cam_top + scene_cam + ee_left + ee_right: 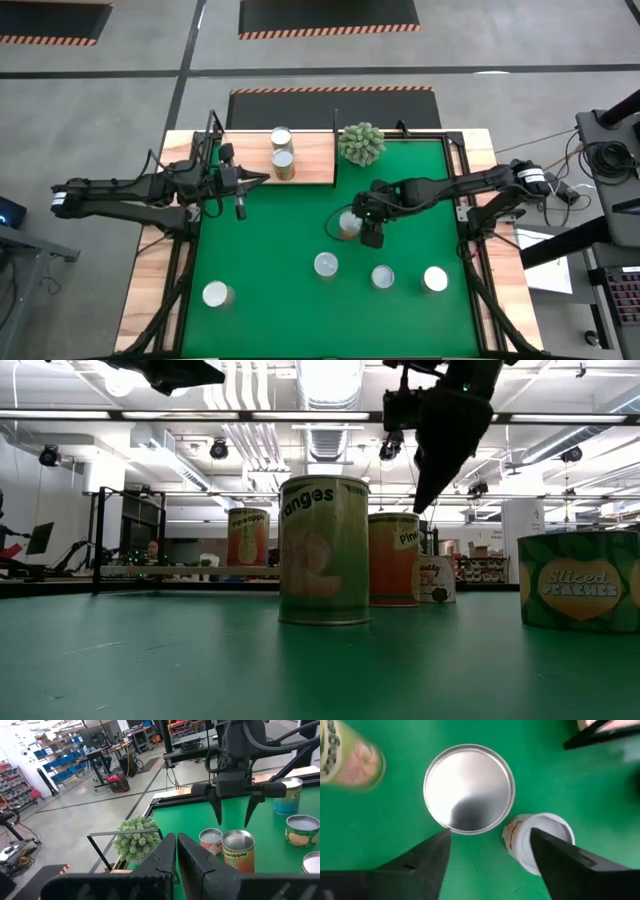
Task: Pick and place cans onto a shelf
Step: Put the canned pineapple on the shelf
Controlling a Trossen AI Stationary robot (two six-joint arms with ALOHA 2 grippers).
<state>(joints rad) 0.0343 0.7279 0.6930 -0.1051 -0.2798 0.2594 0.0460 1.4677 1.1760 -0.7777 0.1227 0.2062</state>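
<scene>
Hovering open, the right hand (352, 222) tops one of five mat cans (326, 265); two sit shelved (306, 160).

Blurred can (350, 757), cut off by the right wrist view's edge.

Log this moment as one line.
right tool: open, above can | left tool: shut, empty, by shelf | shelf: two cans

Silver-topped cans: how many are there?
7 round tin cans: two on the pale wooden shelf, one below the right gripper, four elsewhere on the green mat. More may hide under arms.
</scene>
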